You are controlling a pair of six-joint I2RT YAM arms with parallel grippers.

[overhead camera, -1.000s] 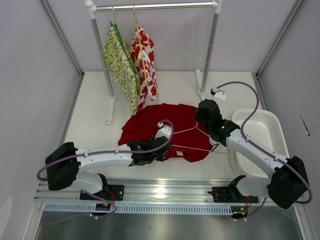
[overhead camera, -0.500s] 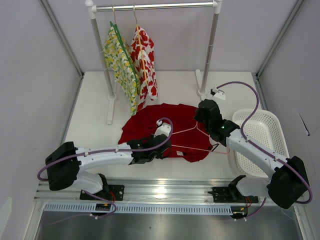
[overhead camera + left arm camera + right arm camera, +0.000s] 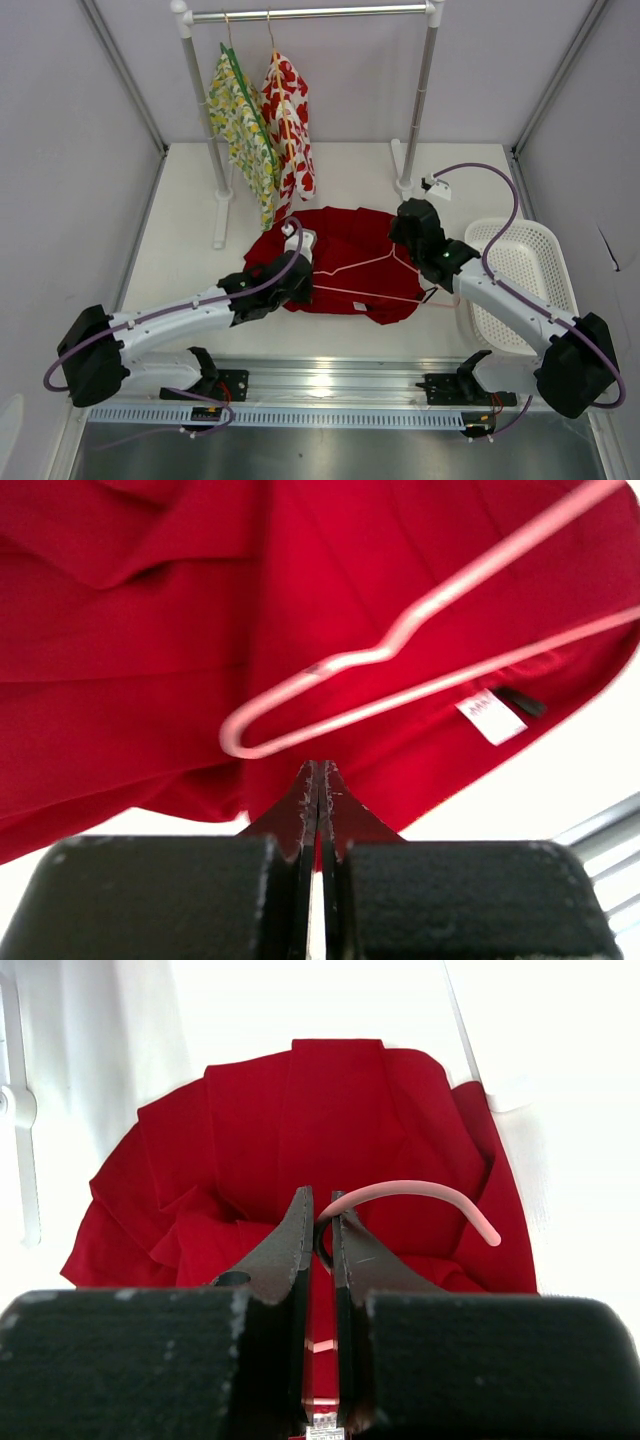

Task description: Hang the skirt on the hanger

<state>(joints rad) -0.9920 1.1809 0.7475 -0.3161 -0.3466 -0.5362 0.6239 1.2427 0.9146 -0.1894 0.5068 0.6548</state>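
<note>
The deep-red skirt (image 3: 350, 235) lies spread on the white table in front of the rack. On it rests the pale pink hanger (image 3: 370, 295), its hook pointing right. My left gripper (image 3: 302, 284) is at the skirt's near-left edge, just short of the hanger's left end (image 3: 345, 661). It (image 3: 320, 770) is shut, with nothing between the fingers. My right gripper (image 3: 405, 248) is shut on the hanger's neck. In the right wrist view the pink hook (image 3: 410, 1187) curves out from between its tips (image 3: 320, 1210) over the skirt (image 3: 330, 1110).
A clothes rack (image 3: 310, 13) stands at the back with a yellow-green floral garment (image 3: 240, 125) and a white garment with red flowers (image 3: 290, 120) hanging at its left. Its right post (image 3: 420, 100) stands just behind the right gripper. A white basket (image 3: 525, 270) sits at the right.
My left gripper has shut and shifted left and back along the skirt's near edge, uncovering more of the hanger's left end. The right arm has not moved.
</note>
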